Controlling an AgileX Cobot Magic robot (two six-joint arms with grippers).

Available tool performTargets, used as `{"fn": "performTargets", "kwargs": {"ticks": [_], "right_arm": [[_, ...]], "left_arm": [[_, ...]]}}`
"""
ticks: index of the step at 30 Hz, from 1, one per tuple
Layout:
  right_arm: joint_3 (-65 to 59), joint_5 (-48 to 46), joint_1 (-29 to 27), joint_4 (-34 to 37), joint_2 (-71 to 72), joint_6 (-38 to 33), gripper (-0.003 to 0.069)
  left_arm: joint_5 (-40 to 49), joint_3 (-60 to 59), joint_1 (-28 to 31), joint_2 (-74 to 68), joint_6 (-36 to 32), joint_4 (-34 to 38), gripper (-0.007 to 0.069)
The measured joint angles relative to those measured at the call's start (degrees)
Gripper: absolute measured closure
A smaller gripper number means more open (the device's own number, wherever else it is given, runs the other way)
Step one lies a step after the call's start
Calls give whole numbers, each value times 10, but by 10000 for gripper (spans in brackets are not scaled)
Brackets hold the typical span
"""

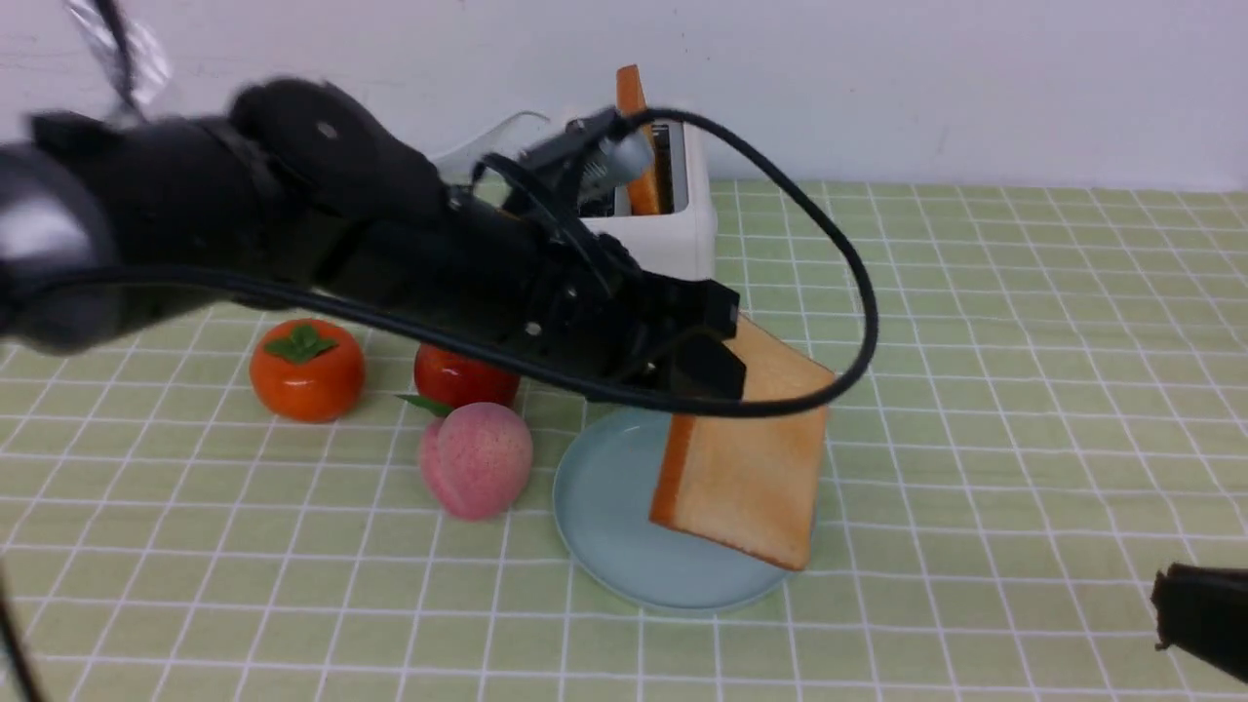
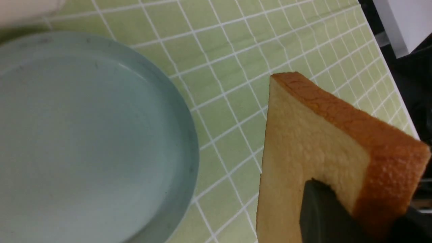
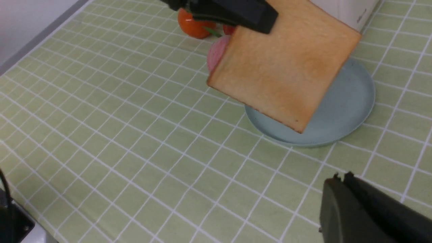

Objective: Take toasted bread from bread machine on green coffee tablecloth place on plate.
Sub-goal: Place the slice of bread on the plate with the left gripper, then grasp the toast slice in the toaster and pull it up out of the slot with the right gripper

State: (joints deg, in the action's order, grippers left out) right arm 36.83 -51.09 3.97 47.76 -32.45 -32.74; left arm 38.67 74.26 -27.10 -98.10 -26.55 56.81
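Tabletop was covered by the green coffee tablecloth (image 1: 975, 390) with a white grid.

Nearest: right end effector (image 1: 1201, 612) sat low at the near right edge, only partly in frame. It was together. Nothing seen in it.

Next out: plate (image 1: 604, 512) lay flat on the cloth, bare.

Left end effector (image 1: 704, 353) was clamped on the upper corner of one toast slice (image 1: 751, 458). Slice hung below it, on edge and tilted, one corner lowest. In the front view that corner sat over the plate's right rim. The left wrist view showed cloth under most of the slice, with the plate off to one side. Slice looked clear of the plate, contact not certain.

Key relation: plate centre lay below the slice and toward the robot's left, and the slice face was near vertical. My read: placing needed a shift left and a lay-down before release. Left arm had the job, right was well apart.

Risk: a release there could tip the slice off the rim onto the cloth.

Pink peach (image 1: 476, 472) sat just beside the plate, with red fruit (image 1: 463, 375) and orange fruit (image 1: 307, 369) behind it.

Farthest: bread machine (image 1: 673, 244), second slice (image 1: 634, 146) standing up out of a slot, white wall (image 1: 975, 78) behind.
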Motion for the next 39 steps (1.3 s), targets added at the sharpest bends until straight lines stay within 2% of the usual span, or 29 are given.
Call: {"fn": "performTargets", "kwargs": {"ticks": [9, 11, 13, 14, 15, 17, 20, 23, 24, 25, 27, 29, 30, 33, 34, 35, 37, 39], "right_arm": [[0, -40, 0, 8, 0, 1, 659], [0, -41, 0, 11, 0, 1, 659], [0, -41, 0, 11, 0, 1, 659], [0, -41, 0, 11, 0, 1, 659], [0, -41, 0, 11, 0, 1, 659], [0, -41, 0, 11, 0, 1, 659], [0, -41, 0, 11, 0, 1, 659], [0, -42, 0, 11, 0, 1, 659], [0, -42, 0, 11, 0, 1, 659], [0, -42, 0, 11, 0, 1, 659], [0, -41, 0, 11, 0, 1, 659], [0, -41, 0, 11, 0, 1, 657], [0, -41, 0, 11, 0, 1, 657], [12, -40, 0, 9, -13, 1, 655], [19, -40, 0, 6, -26, 1, 655], [37, -39, 0, 2, -46, 1, 655], [64, -39, 0, -5, -85, 1, 655], [94, -39, 0, -6, -134, 1, 655]], "left_arm": [[-71, 0, 0, -82, -3, 16, 529], [-81, 0, 0, -88, -3, 18, 477], [-84, 0, 0, -90, -3, 13, 386], [-84, 0, 0, -90, -3, 11, 376], [-84, 0, 0, -90, -3, -16, 277], [-84, 0, 1, -90, 5, -43, 183], [-83, 0, 9, -81, 53, -87, 68], [-81, 0, 21, -69, 89, -122, 30], [-76, 0, 36, -55, 123, -161, 22], [-75, 0, 36, -53, 123, -165, 22], [-46, 0, 57, -26, 173, -216, 40], [1, 0, 72, 5, 204, -257, 104], [1, 0, 72, 8, 206, -261, 104], [44, -2, 72, 77, 223, -310, 309], [44, -5, 67, 103, 223, -319, 395], [42, -14, 61, 144, 219, -328, 519], [31, -32, 48, 195, 211, -336, 614], [14, -61, 36, 264, 205, -337, 638]]}}
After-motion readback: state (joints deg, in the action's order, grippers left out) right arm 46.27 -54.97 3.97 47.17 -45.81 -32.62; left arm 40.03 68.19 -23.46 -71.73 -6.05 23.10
